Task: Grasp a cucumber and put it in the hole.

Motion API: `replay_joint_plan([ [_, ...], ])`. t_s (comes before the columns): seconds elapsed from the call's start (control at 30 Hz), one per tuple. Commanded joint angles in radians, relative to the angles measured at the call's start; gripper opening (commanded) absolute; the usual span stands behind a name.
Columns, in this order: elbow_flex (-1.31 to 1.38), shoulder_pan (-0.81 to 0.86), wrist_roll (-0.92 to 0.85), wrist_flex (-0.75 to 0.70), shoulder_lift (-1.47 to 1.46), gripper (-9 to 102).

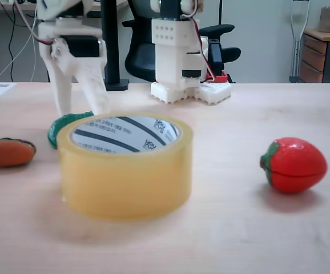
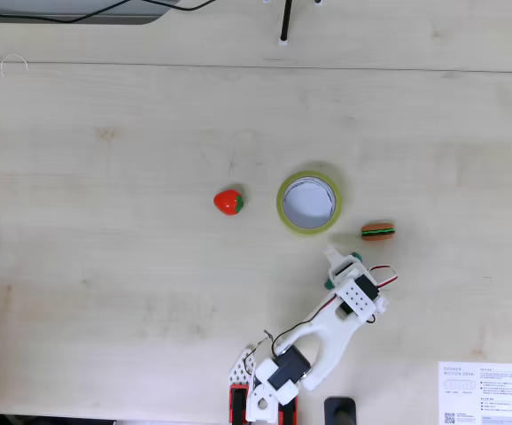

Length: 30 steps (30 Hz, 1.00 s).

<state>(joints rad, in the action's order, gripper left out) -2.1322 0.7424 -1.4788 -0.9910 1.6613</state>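
Note:
The dark-green cucumber (image 1: 64,127) lies on the table just behind the left side of the yellowish tape roll (image 1: 125,177). The hole (image 1: 125,135) of the roll faces up and shows its white, black-striped core. My white gripper (image 1: 82,113) reaches down onto the cucumber, open, with one finger (image 1: 57,85) behind it and the other finger (image 1: 95,85) over its right end. From above, my gripper (image 2: 340,268) covers the cucumber (image 2: 329,283), whose green ends peek out on both sides. It sits just below and right of the tape roll (image 2: 308,176).
A red strawberry toy (image 1: 293,164) lies right of the roll; from above, the strawberry (image 2: 228,202) is on the roll's left. An orange toy with a green and dark stripe along its middle rests at the left; from above, this toy (image 2: 378,232) is near the gripper. The arm's base (image 2: 265,390) stands at the table edge.

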Motion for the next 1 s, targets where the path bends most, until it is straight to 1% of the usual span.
replay_joint_plan([
  [0.0, 0.067, 0.005, -0.009, 0.021, 0.0, 45],
  [0.67, 0.087, -0.04, -0.009, 0.043, -0.123, 26],
  [0.97, 0.086, -0.078, -0.009, 0.035, -0.152, 20],
])
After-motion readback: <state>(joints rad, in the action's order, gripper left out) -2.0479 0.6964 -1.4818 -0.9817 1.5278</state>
